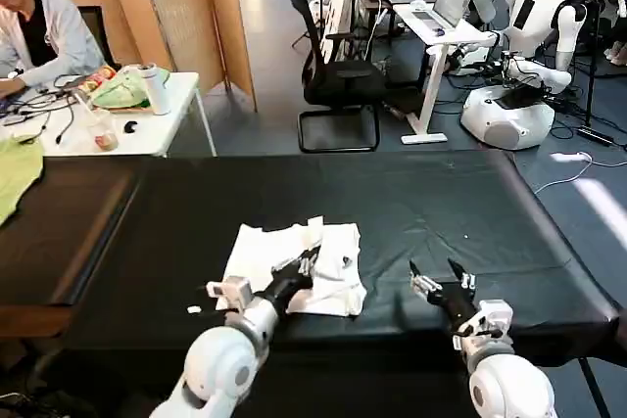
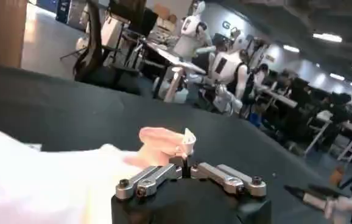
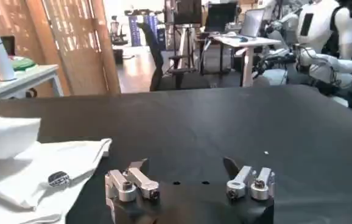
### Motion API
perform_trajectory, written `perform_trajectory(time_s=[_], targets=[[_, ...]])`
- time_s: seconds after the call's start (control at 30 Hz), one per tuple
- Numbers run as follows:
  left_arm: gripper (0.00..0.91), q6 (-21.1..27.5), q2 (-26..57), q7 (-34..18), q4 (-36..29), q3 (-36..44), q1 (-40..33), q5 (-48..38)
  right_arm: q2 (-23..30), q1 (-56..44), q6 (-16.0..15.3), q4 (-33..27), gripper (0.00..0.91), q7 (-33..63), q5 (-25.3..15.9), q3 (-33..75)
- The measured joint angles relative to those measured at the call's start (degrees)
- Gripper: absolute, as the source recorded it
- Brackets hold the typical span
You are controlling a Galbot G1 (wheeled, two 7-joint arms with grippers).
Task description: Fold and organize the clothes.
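The clothes are one white T-shirt (image 1: 284, 256), lying partly folded and rumpled on the black table (image 1: 451, 203), near its front edge. My left gripper (image 1: 310, 262) rests over the shirt's middle, shut on a raised fold of the white cloth. In the left wrist view that gripper (image 2: 187, 159) pinches a small tuft of the shirt (image 2: 36, 182). My right gripper (image 1: 438, 275) stands open over bare table, a short way right of the shirt. In the right wrist view the right gripper (image 3: 185, 165) holds nothing, and the shirt (image 3: 24, 173) lies off to one side with a small dark mark on it.
A light green cloth (image 1: 15, 178) lies at the table's far left. Behind stand a white desk (image 1: 162, 134) with clutter, an office chair (image 1: 338, 75) and a white robot (image 1: 519, 56). A small white scrap (image 1: 194, 309) lies near the front edge.
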Motion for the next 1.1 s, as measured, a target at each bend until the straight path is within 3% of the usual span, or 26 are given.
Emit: perform_trajectory(time_s=[0.13, 0.17, 0.43, 0.73, 1.1], targets=[[0.0, -0.7, -1.1, 0.4, 1.0, 0.8, 0.0, 1.5, -0.2, 0.0, 0.0, 0.0, 0.878, 0.0, 0.0, 0.0], [0.878, -0.9, -1.5, 0.6, 1.2, 0.9, 0.0, 2.0, -0.3, 0.0, 0.0, 0.0, 0.878, -0.1, 0.0, -0.1], [0.878, -2.3, -3.3, 1.5, 3.4, 1.7, -0.3, 3.7, -1.4, 0.1, 1.0, 0.0, 0.878, -0.9, 0.8, -1.8], [0.878, -2.3, -3.5, 3.0, 2.4, 0.4, -0.4, -4.6, -4.5, 2.6, 0.8, -1.3, 0.878, -1.1, 2.9, -5.9], [0.878, -5.7, 2.9, 3.1, 0.6, -7.5, 1.3, 5.9, -3.8, 11.8, -0.6, -7.0, 0.878, -1.7, 0.8, -16.7]])
